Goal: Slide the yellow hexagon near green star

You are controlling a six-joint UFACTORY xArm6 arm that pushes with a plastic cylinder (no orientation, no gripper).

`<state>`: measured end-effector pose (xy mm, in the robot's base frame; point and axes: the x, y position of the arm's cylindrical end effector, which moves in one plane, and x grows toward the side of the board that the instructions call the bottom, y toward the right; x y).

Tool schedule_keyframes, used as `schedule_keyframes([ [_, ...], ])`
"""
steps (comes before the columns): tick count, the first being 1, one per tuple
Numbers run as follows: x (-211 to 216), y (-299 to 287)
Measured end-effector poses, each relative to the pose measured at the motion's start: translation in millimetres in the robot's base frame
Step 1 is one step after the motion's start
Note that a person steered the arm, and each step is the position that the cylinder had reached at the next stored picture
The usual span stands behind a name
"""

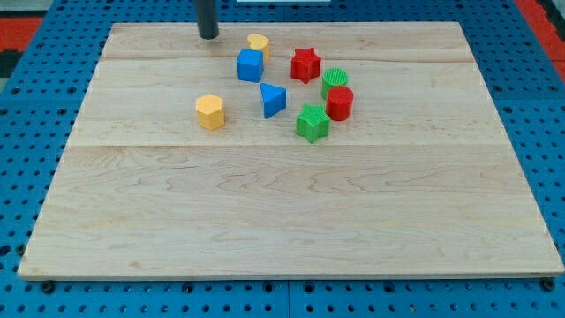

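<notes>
**Yellow hexagon and green star apart, tip far off**

Here the wooden table (265,221) lies bare along the view's bottom. Farther up, the green star (312,123) sits touching the red cylinder (340,103). The yellow hexagon (210,112) stands well to its left, with the blue triangle (273,99) between them. Beyond come the green cylinder (335,80), blue cube (250,65), red star (305,64) and another yellow block (258,42). My tip (208,36) moves near the top edge, above the hexagon; no hand exists.
</notes>
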<state>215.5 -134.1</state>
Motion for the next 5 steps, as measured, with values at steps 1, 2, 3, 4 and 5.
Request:
schedule_keyframes([
  [1, 7.1, -43.8],
  [2, 51.9, -35.9],
  [3, 90.8, -1.9],
  [4, 139.5, 1.8],
  [5, 189.8, 12.6],
])
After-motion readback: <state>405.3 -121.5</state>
